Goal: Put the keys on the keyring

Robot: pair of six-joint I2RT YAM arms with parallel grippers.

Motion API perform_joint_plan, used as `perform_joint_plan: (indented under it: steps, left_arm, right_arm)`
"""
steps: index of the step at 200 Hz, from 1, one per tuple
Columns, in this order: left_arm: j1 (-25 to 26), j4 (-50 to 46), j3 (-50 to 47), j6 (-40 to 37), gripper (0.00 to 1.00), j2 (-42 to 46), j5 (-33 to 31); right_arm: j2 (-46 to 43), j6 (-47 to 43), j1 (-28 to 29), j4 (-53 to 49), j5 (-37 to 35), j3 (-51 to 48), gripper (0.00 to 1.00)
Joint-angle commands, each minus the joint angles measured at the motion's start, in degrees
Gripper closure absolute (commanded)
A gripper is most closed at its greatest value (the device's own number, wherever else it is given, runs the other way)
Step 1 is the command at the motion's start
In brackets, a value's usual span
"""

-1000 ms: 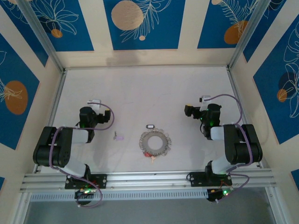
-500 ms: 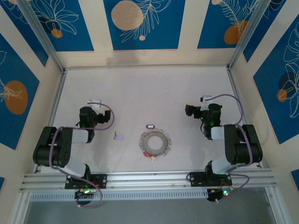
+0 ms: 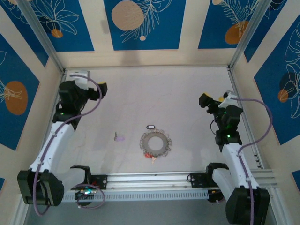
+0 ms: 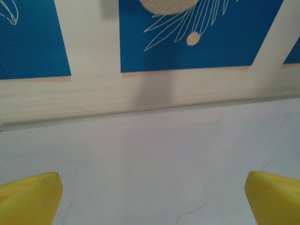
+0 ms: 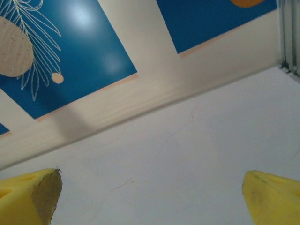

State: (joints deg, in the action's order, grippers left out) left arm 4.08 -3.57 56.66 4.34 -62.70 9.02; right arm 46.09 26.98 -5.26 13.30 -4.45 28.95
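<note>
The keyring [image 3: 147,142], a flat grey ring fringed with silvery bits, lies on the table at the near middle, with a small red tag [image 3: 152,157] at its near edge. The keys lie loose and apart from it: a lilac-headed one [image 3: 119,138] to its left and a pale oblong one [image 3: 150,126] just behind it. My left gripper [image 3: 101,89] hovers far off at the back left, and in its wrist view [image 4: 152,199] it is open with bare table between the yellow fingertips [image 4: 33,197]. My right gripper [image 3: 204,100] hangs at the right, also open [image 5: 152,199] and holding nothing.
Blue and cream patterned walls [image 3: 140,28] enclose the white table on three sides. Metal posts [image 3: 44,42] stand in the back corners. An aluminium rail [image 3: 150,180] carrying the arm bases runs along the near edge.
Both arms have unfolded from their tucked poses. The left gripper moved up and toward the back left, the right one out to the right. Keys and keyring have not moved.
</note>
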Motion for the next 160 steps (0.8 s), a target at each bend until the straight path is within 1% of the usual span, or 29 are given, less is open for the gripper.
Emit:
perform_joint_plan:
  steps: [1, 18, 25, 37, 54, 62, 72, 93, 108, 122, 139, 160]
  left_arm:
    - [-0.7, -18.7, 4.6, 2.8, 0.0, -0.2, 2.5]
    - [-0.7, -20.1, 3.0, 7.1, 0.0, -0.3, -3.1]
    - [-0.7, -18.7, 1.5, 8.0, 0.0, -0.3, -3.4]
    - [-0.7, -15.1, -0.8, 7.9, 0.0, -0.8, 1.4]
    - [-0.7, -10.9, -2.6, 8.4, 0.0, -2.8, 8.8]
    - [-0.3, -9.8, -3.4, 8.2, 0.0, -3.6, 10.3]
    - [0.6, -9.1, -4.6, 8.0, 0.0, -4.2, 9.9]
    - [2.0, -7.0, -7.5, 9.3, 0.0, -4.8, 9.8]
    - [3.3, -7.7, -6.8, 8.9, 0.0, -5.4, 10.4]
    - [4.3, -9.0, -6.2, 8.0, 0.0, -5.9, 8.8]
    - [4.7, -9.9, -5.7, 8.0, 0.0, -6.2, 7.6]
    - [4.7, -10.3, -5.5, 7.9, 0.0, -6.6, 6.6]
  right_arm:
    - [0.5, 5.8, 1.4, -19.2, 5.2, 5.7, 0.01]
    - [3.4, 3.9, 4.8, -26.0, 8.5, 8.7, 0.01]
    - [5.0, 3.3, 6.8, -28.9, 9.4, 9.8, 0.01]
    - [8.1, 2.4, 11.1, -33.5, 11.1, 11.6, 0.0]
    - [12.2, 2.4, 18.2, -38.8, 10.9, 14.0, 0.05]
    - [14.3, 2.8, 20.7, -40.5, 12.2, 14.6, 0.07]
    - [17.0, 3.2, 22.8, -42.5, 13.9, 15.4, 0.12]
    - [22.0, 3.5, 24.2, -43.9, 17.3, 15.2, 0.26]
    - [25.2, 3.4, 24.2, -43.1, 19.9, 14.3, 0.37]
    - [27.9, 2.8, 24.0, -43.5, 20.4, 14.4, 0.45]
    - [31.6, 2.4, 24.0, -44.4, 20.3, 15.8, 0.48]
    - [35.5, 4.3, 25.0, -44.3, 19.7, 17.6, 0.49]
